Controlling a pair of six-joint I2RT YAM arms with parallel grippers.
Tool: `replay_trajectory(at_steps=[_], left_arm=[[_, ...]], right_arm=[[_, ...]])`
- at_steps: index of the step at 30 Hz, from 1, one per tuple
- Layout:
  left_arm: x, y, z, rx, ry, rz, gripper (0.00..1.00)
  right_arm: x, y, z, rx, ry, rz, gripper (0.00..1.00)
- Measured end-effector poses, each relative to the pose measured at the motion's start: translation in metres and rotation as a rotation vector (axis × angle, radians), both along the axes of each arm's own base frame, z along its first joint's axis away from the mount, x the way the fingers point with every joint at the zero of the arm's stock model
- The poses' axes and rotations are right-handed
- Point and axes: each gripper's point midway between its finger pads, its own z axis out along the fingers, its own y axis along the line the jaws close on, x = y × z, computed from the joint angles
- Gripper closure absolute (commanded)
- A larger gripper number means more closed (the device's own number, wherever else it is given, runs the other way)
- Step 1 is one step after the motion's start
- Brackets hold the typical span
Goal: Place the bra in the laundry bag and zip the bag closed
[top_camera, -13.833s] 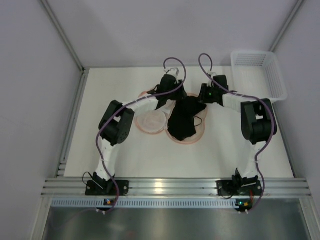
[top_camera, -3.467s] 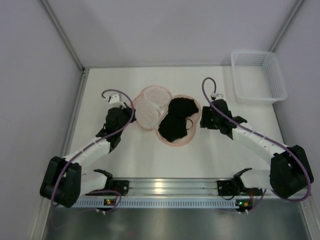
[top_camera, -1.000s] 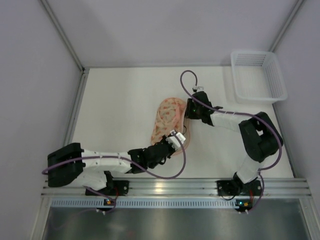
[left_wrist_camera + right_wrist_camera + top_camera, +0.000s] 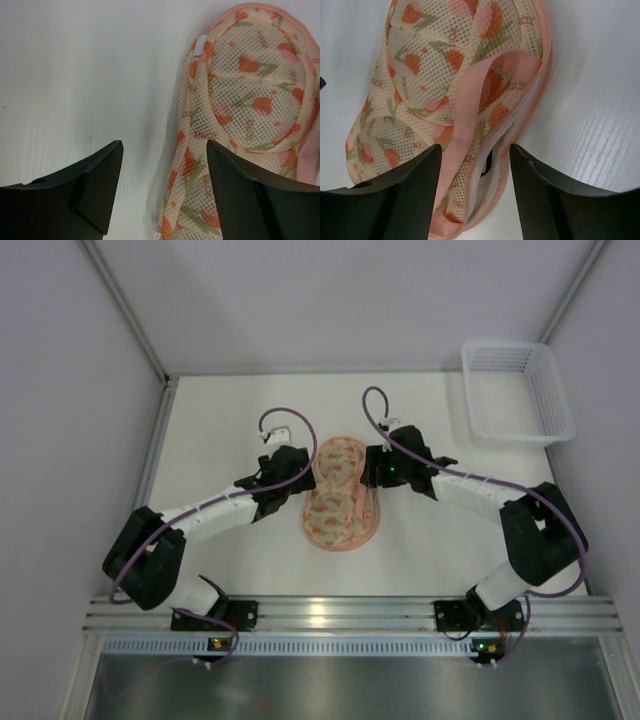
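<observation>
Arms bent inward, left end effector [image 4: 297,478] and right end effector [image 4: 372,470], both spread, flank the orange-pink mesh laundry bag [image 4: 338,497]; the left came from its near end.

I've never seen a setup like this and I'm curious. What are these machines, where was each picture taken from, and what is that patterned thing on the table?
These are two robot arms bolted at the near edge of a white table. The wide picture comes from a fixed camera above and behind them. The two close-ups come from a camera on each wrist, and the dark wedges at the bottom are that arm's own fingers. The left pincer and the right pincer both stand open and hold nothing. Between them lies a soft mesh laundry bag with an orange pattern, folded shut. The right close-up shows a gap along its edge with something dark inside. A white basket sits at the far right corner.
</observation>
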Motion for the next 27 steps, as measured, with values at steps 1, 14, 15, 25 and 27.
replay_trajectory(at_steps=[1, 14, 15, 25, 27], left_arm=[[0.000, 0.001, -0.008, 0.005, 0.021, 0.000, 0.27], [-0.003, -0.010, -0.032, -0.017, 0.100, -0.053, 0.27], [-0.003, -0.010, -0.032, -0.021, 0.100, -0.055, 0.27], [-0.001, -0.016, -0.030, -0.040, 0.090, -0.082, 0.28], [0.000, -0.018, -0.031, -0.041, 0.092, -0.086, 0.28]], right_arm=[[0.004, 0.003, -0.002, -0.005, 0.005, -0.001, 0.44], [0.015, 0.012, -0.019, -0.053, 0.047, -0.011, 1.00], [0.015, 0.012, -0.019, -0.053, 0.049, -0.011, 1.00], [0.033, 0.009, 0.035, -0.064, -0.080, -0.031, 1.00], [0.039, 0.010, 0.049, -0.059, -0.118, -0.036, 1.00]])
